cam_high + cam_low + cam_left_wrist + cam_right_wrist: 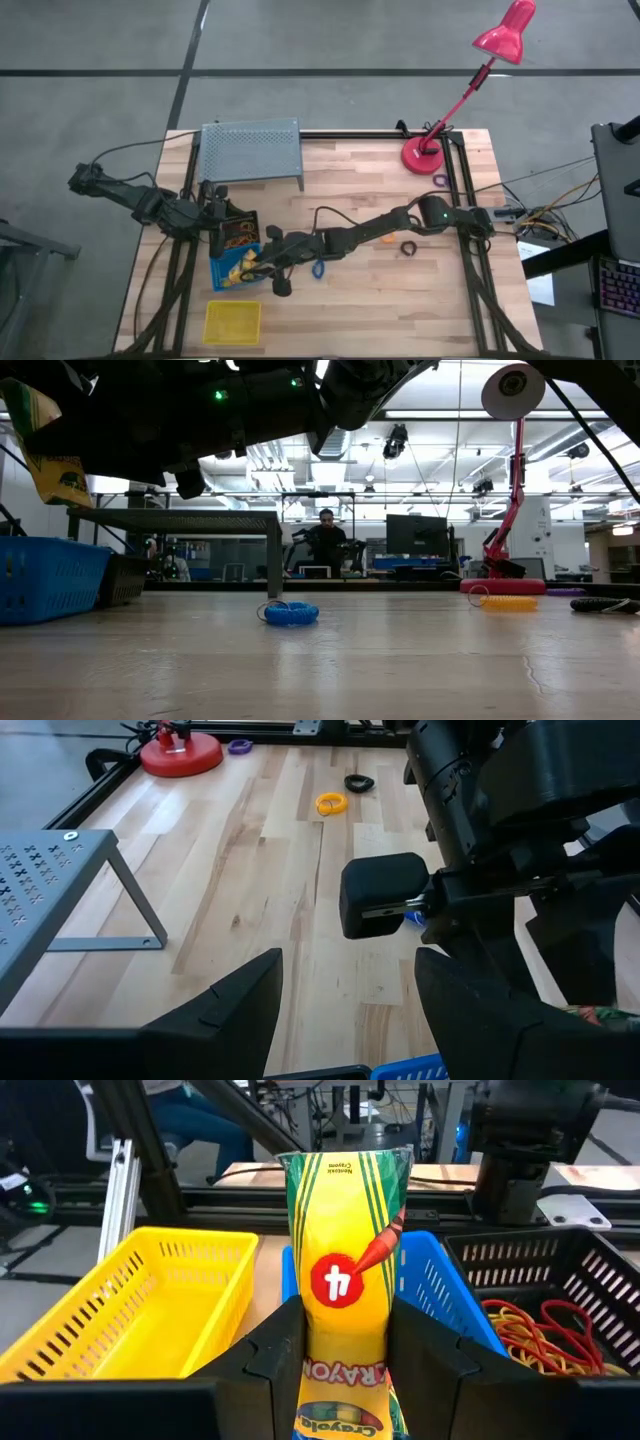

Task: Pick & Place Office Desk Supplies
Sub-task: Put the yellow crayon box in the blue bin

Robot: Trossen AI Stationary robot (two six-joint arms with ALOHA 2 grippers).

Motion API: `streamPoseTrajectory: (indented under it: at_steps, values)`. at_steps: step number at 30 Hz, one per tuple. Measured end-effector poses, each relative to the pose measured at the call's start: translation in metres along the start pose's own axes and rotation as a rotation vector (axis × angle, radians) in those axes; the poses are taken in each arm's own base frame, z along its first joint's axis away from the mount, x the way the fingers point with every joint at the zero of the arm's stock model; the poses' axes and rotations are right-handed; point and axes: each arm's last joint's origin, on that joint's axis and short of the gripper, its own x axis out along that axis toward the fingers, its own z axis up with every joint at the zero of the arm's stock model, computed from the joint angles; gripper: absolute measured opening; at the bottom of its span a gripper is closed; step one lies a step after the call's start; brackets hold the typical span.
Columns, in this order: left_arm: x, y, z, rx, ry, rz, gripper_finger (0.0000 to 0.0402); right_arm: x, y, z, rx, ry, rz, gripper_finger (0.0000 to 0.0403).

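Your right pincer (345, 1355) grips an upright crayon pack (345, 1280) between its fingers, the blue bin (440, 1295) just behind it, while your left pincer (345, 1000) hangs partly open, empty, beside the black bin (237, 231).

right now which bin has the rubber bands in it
The black bin: red and yellow rubber bands lie in it. The yellow bin looks bare, and the blue bin is mostly hidden behind the crayon pack.
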Motion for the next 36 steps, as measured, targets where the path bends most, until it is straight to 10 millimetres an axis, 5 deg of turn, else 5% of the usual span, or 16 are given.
streamPoseTrajectory:
  at_steps: [25,36]
  values:
    - [0.0,0.0,0.0,0.0,0.0,0.0,0.0232,0.0,-0.003,0.004,0.023,-0.069,0.001,0.0121]
    - [0.0,0.0,0.0,0.089,-0.002,0.011,0.0232,-0.015,0.002,0.036,0.004,-0.117,0.034,0.0114]
